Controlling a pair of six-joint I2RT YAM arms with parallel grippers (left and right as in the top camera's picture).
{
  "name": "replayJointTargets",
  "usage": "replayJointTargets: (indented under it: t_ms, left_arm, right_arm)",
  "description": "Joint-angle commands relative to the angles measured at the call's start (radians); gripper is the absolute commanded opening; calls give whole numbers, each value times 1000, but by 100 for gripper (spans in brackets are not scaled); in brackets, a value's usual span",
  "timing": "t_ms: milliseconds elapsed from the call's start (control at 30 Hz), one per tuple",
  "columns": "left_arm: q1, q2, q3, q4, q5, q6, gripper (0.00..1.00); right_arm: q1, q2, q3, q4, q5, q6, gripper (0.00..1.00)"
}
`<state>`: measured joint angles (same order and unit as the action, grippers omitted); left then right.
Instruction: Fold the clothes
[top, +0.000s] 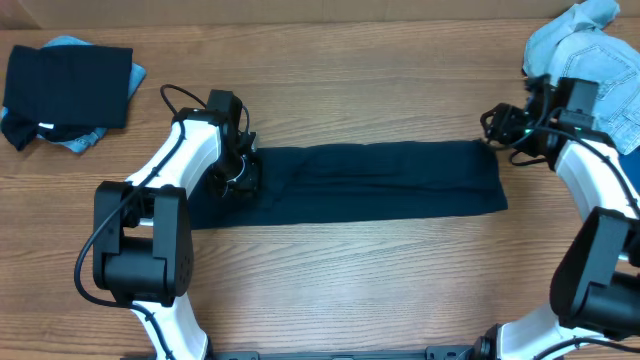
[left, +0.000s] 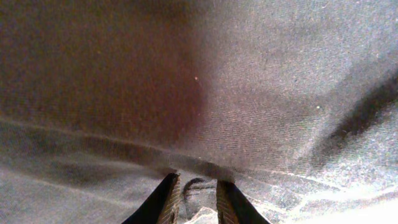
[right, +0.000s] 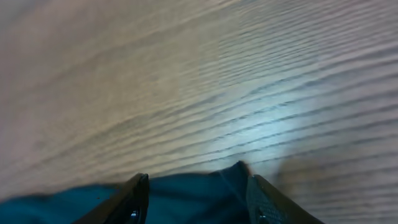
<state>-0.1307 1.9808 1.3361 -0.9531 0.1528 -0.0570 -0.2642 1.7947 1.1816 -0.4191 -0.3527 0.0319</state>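
Lying across the middle of the table (top: 330, 290), the dark navy shirt (top: 380, 180) shows from above as a long flat strip, its long edges straight and its right end square, with bare wood in front of and behind it. The left claw (top: 240, 180) sits on its left end and the right claw (top: 497, 128) is just off its upper right corner. A black piece (top: 70, 80) over a blue piece (top: 85, 142) lies at the far left corner, well apart from the strip, while a pale denim pile (top: 575, 50) sits near the right claw. From the left wrist, cloth fills the view and the narrow fingers (left: 168, 200) pinch a raised fold of it. From the right wrist, the fingers (right: 130, 199) stand spread and hold nothing, with the shirt's corner lying loose between them on bare wood
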Motion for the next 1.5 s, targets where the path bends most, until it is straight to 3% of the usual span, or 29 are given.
replayJointTargets:
  t_ms: [0,367,933,1133,1233,1300,1467]
  left_arm:
    - [0,3,19,2,-3,-18,24]
    - [0,3,19,22,-3,-18,25]
    - [0,3,19,12,-3,-18,27]
    - [0,3,19,16,-3,-17,29]
    - [0,3,19,16,-3,-17,29]
    - [0,3,19,15,-3,-18,29]
    - [0,3,19,12,-3,-18,30]
  right_arm:
    - [6,18,4,-4,104,-124,54]
    - [14,58,3,-89,105,-164,55]
    - [29,168,2,-71,124,-163,53]
    - [29,168,3,-41,125,-113,43]
    - [29,168,3,-23,124,-87,31]
    - [29,168,3,-11,124,-45,17]
    - [29,168,3,13,114,52,10]
